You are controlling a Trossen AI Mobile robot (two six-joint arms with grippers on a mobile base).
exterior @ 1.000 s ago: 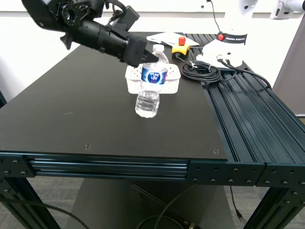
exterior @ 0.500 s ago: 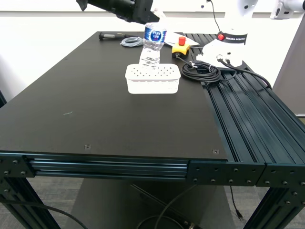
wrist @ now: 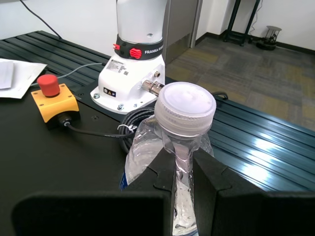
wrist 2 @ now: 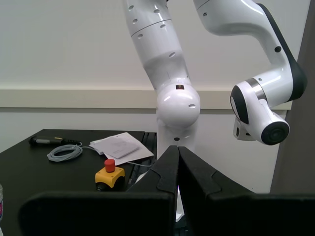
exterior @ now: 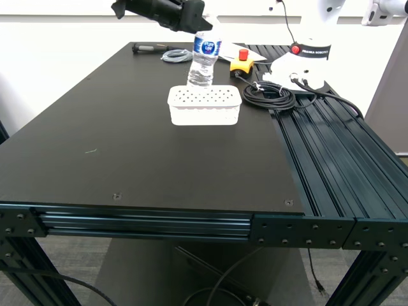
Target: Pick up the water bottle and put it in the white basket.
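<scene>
The water bottle (exterior: 203, 58), clear with a white cap and blue label, hangs upright in my first gripper (exterior: 194, 20), which is shut on its neck. Its base is level with the far rim of the white basket (exterior: 204, 105), just behind it; I cannot tell whether it is over the basket. In the first wrist view the two black fingers (wrist: 152, 184) pinch the bottle (wrist: 185, 109) just under the cap, around my first gripper (wrist: 183, 182). My second gripper (wrist 2: 177, 167) is shut and empty, held high, and does not show in the exterior view.
Behind the basket are a yellow box with a red button (exterior: 242, 62), a coil of black cable (exterior: 271, 95), a white robot base (exterior: 299, 60), papers (exterior: 223, 50), a grey cable coil (exterior: 175, 56) and a black tool (exterior: 150, 46). Slotted rails (exterior: 331, 146) run along the exterior view's right.
One second ago the bottle was low in front of the basket. My first gripper has lifted it up and carried it to the far side; in the last half second it barely moved.
</scene>
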